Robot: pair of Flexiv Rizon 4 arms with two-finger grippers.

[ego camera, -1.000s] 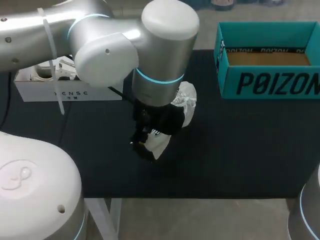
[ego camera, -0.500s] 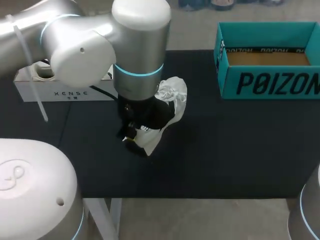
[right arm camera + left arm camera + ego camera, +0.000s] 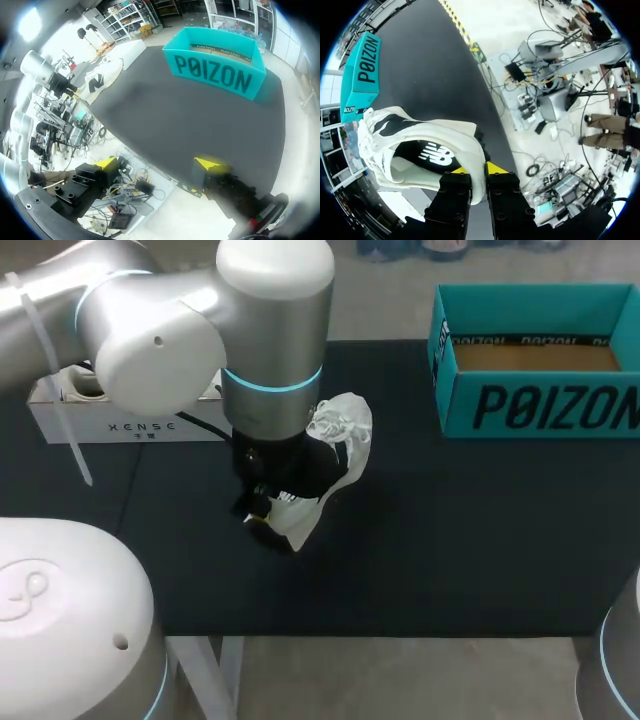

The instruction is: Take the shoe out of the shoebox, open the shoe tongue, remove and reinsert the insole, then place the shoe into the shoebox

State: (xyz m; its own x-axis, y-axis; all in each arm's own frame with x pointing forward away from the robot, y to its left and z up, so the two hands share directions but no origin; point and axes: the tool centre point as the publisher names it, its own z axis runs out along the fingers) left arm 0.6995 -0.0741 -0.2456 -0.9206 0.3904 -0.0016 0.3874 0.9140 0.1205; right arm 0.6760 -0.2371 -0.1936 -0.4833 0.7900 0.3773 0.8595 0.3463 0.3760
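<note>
Evidently the shoe (image 3: 420,142) is out of the shoebox (image 3: 540,405), which sits at two o'clock from it. The left gripper (image 3: 474,171) pinches its heel rim over the mat (image 3: 450,540); the right gripper (image 3: 159,163) hangs spread and empty. Next, I judge, set it down and lift the tongue. White upper, black lining, loose laces.

The left arm (image 3: 270,340) was silver-grey with white caps and a cyan ring; its black jaws bore screws and yellow tips (image 3: 495,168).

The left hand (image 3: 477,170) carried the shoe (image 3: 343,427) leftward, away from the shoebox (image 3: 540,406).
</note>
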